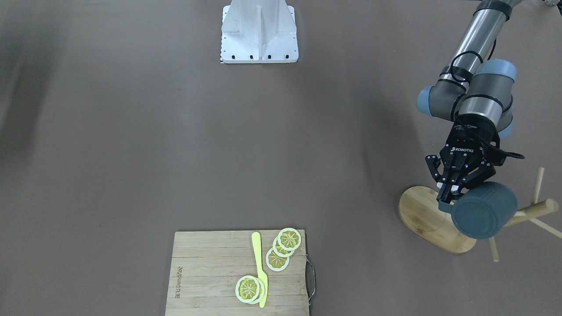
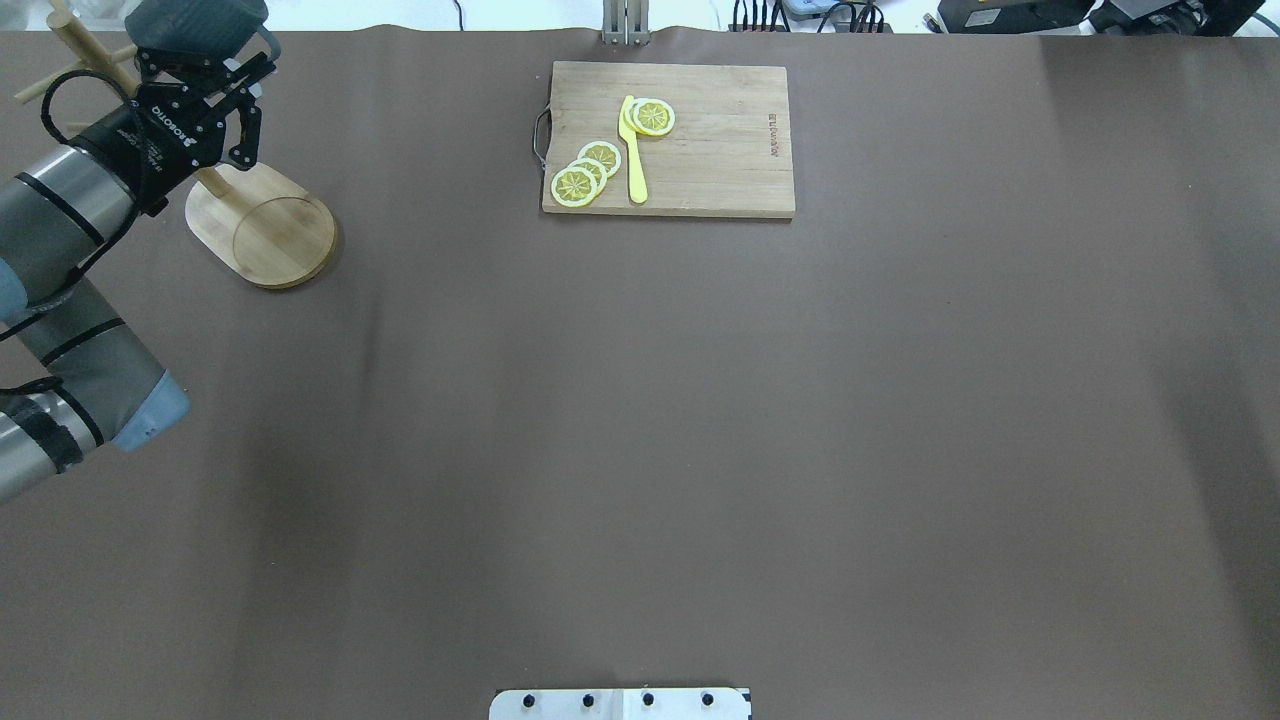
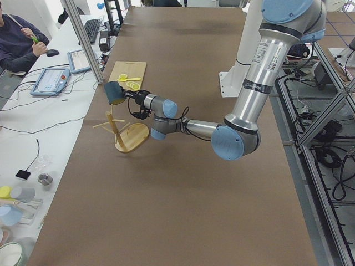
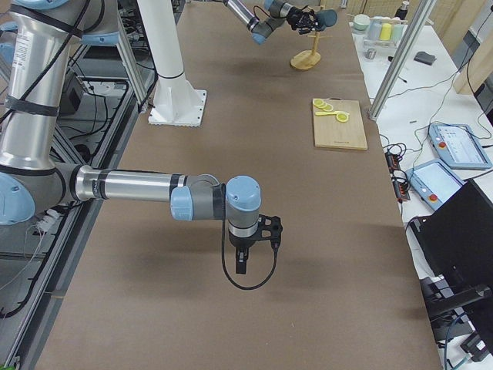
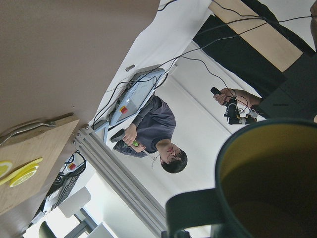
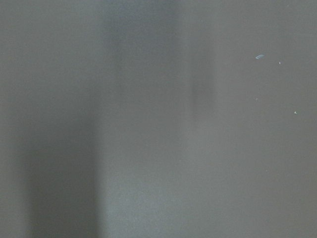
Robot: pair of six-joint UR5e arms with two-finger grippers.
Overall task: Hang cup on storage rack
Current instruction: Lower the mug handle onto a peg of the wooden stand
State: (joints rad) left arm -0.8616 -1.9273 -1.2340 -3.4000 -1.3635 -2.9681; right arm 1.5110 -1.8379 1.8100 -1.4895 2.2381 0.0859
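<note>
Nearest the lens, a bamboo cutting board (image 1: 206,272) is lying on the table (image 1: 131,153), carrying lemon slices (image 1: 290,239) and a yellow knife (image 1: 259,263), well apart from the work. Further right, the left gripper (image 1: 452,191) is clamping the cup (image 1: 483,210) by its loop handle, holding it sideways in the air over the oval base of the storage rack (image 1: 423,215), close by the post (image 1: 533,210) and pegs (image 1: 538,180). Judging by looks, the cup is rigid, weighty, glaze-slick and breakable, so gripping the loop handle while leaving the wall free seems wise. Neighbouring pegs are likely crowding the approach. The right gripper (image 4: 245,245) is hanging far off; whether it is gaping or closed I cannot tell.
</note>
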